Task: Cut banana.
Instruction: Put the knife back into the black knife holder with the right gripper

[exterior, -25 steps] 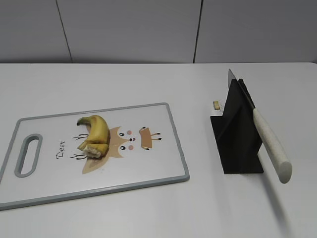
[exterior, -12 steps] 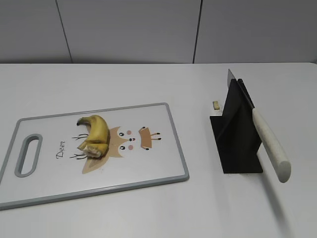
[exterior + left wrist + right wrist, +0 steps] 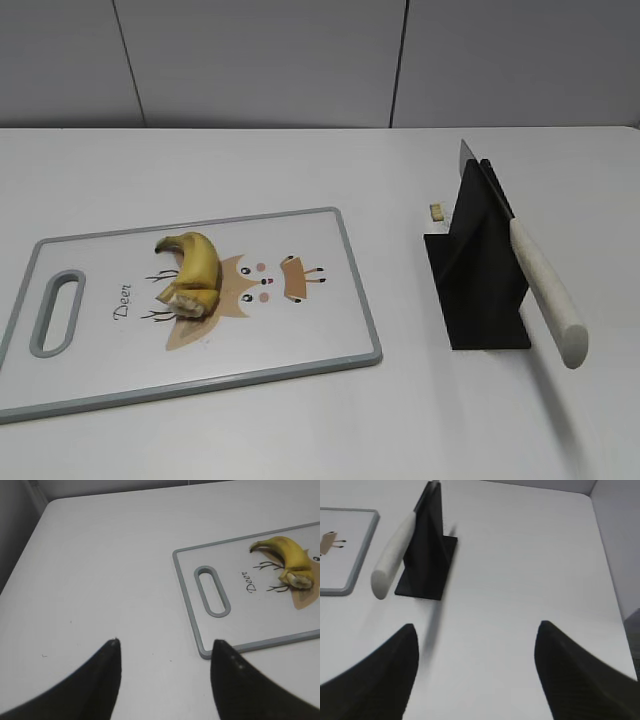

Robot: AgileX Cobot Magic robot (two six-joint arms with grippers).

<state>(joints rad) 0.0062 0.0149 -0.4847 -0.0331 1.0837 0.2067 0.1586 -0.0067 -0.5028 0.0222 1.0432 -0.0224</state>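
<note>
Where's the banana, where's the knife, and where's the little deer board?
banana [image 3: 199,262], exterior view, on the yellow peel at the middle of its curve.
knife [image 3: 545,290], exterior view, on the white handle sticking out of the black stand.
deer board [image 3: 345,263], exterior view, on a bare patch near its right edge.

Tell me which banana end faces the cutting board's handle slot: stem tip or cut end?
The dark stem tip of the banana points toward the handle slot; the pale cut end curls down toward the board's near edge.
</note>
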